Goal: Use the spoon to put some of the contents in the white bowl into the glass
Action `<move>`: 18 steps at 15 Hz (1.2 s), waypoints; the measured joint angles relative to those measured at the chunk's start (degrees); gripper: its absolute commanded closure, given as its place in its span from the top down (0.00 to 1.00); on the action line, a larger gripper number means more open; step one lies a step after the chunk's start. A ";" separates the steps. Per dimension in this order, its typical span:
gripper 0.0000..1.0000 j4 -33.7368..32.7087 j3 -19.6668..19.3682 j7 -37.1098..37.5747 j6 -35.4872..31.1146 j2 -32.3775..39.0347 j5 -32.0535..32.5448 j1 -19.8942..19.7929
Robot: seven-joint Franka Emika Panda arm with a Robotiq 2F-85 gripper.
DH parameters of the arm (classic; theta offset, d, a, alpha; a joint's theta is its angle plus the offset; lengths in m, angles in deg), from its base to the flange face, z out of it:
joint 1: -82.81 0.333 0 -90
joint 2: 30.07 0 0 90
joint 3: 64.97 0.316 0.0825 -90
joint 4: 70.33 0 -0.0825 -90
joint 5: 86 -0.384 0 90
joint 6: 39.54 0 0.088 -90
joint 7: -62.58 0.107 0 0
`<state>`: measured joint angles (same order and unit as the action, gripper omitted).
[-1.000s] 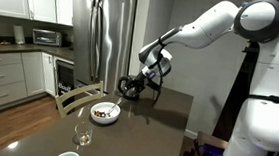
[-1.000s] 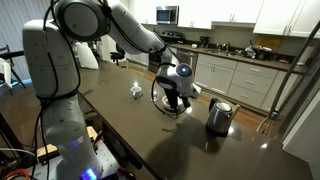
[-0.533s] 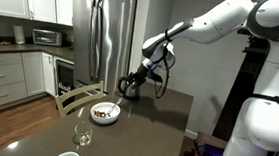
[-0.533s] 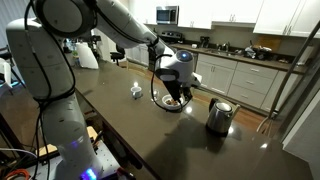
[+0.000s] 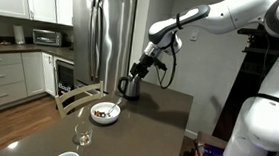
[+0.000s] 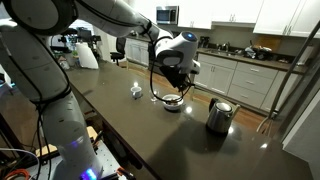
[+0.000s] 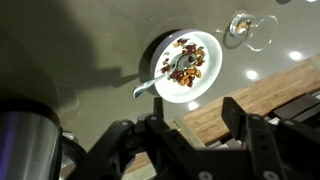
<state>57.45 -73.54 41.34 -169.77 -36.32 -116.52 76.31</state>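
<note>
A kitchen with a dark tabletop [image 5: 156, 124] — the white bowl [image 7: 205, 85] stands near its edge, the spoon [image 7: 158, 79] lying in the contents [image 7: 188, 60], the glass [image 7: 245, 28] near it along that edge. The gripper [image 7: 180, 125] hangs above — fingers partly apart, holding nothing.

On the dark bench [image 5: 148, 124] the white bowl [image 5: 102, 118] holds the spoon [image 5: 114, 107]. The glass [image 5: 82, 134] stands near it. The tool [image 5: 140, 70] hangs above the bench near the bowl.

In the wrist view, the glass [image 7: 245, 27] is wholly in frame at two o'clock. The kettle [image 7: 22, 145] is blurred and cropped at eight o'clock.
</note>
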 measured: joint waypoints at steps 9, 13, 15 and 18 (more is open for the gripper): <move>1.00 -7.96 0.18 8.66 10.33 -1.24 16.82 0.02; 1.00 -10.73 0.98 10.45 12.72 -1.34 20.29 0.10; 1.00 -11.60 1.50 11.02 14.25 -1.56 21.09 0.11; 1.00 -11.76 2.04 12.81 16.67 -2.55 22.40 0.13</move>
